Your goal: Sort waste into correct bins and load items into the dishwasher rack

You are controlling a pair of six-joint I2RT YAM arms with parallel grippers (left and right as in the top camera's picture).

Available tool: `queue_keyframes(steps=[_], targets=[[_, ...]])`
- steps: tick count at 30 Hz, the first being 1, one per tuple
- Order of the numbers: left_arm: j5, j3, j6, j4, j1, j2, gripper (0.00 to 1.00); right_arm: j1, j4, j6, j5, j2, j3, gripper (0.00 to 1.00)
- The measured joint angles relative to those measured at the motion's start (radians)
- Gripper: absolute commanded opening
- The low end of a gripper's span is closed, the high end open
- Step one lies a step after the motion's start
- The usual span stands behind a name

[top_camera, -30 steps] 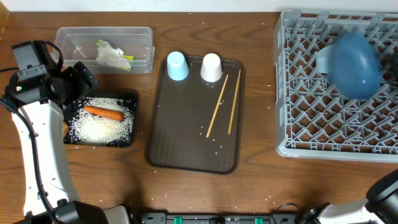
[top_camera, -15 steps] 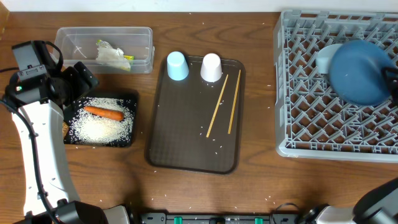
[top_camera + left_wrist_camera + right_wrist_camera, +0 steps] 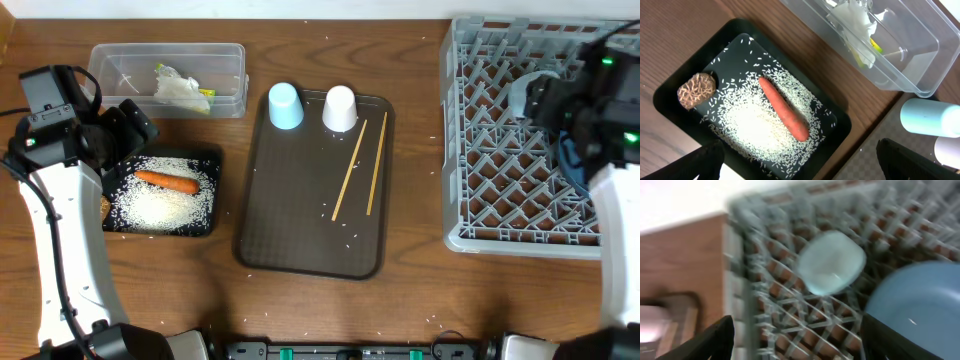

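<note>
Your dark-blue plate (image 3: 920, 305) is down in the dishwasher rack (image 3: 480, 180), toward its right side, with the white bowl (image 3: 831, 262) sitting in the rack just beside it on the upper left. The wrist view there is pretty blurry, but you can make out the right gripper (image 3: 800, 340) hanging over the rack with its jaws spread wide and only grey lattice and the white bowl resting on it showing in the gap, so it's gripping nothing; the plate's edge sits right next to one finger. From overhead your right arm covers most of the plate. Moving left, the brown serving tray (image 3: 300, 230) has the light-blue cup (image 3: 285, 106) and the small white cup (image 3: 340, 109) side by side at its far edge, both upside down, and the two chopsticks (image 3: 349, 170) lying loose on it just to the right of the middle, slightly angled. Further left, the black tray (image 3: 675, 117) holds the carrot (image 3: 784, 109) lying on a spread of rice (image 3: 750, 130), with the brown food lump (image 3: 696, 90) in one corner. The clear tub (image 3: 910, 75) just behind it has the crumpled tissue (image 3: 855, 17) and the yellow-green wrapper (image 3: 874, 46) inside. Your left gripper (image 3: 800, 155) hovers above the black tray, jaws as wide as they go, empty. A few rice grains are scattered on the table (image 3: 420, 300).
</note>
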Motion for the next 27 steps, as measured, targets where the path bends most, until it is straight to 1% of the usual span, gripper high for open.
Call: queue_keyframes(steps=[5, 8, 15, 24, 27], targets=[[0.000, 0.000, 0.000, 0.000, 0.000, 0.000, 0.98, 0.006, -0.062, 0.028, 0.170, 0.078, 0.000, 0.73], [0.000, 0.000, 0.000, 0.000, 0.000, 0.000, 0.98, 0.004, -0.077, 0.041, 0.216, 0.090, 0.000, 0.66], [0.000, 0.000, 0.000, 0.000, 0.000, 0.000, 0.98, -0.036, -0.143, 0.052, 0.255, 0.102, 0.000, 0.63], [0.000, 0.000, 0.000, 0.000, 0.000, 0.000, 0.98, -0.083, -0.172, 0.065, 0.267, 0.238, 0.000, 0.63], [0.000, 0.000, 0.000, 0.000, 0.000, 0.000, 0.98, -0.100, -0.172, 0.073, 0.266, 0.258, 0.001, 0.61]])
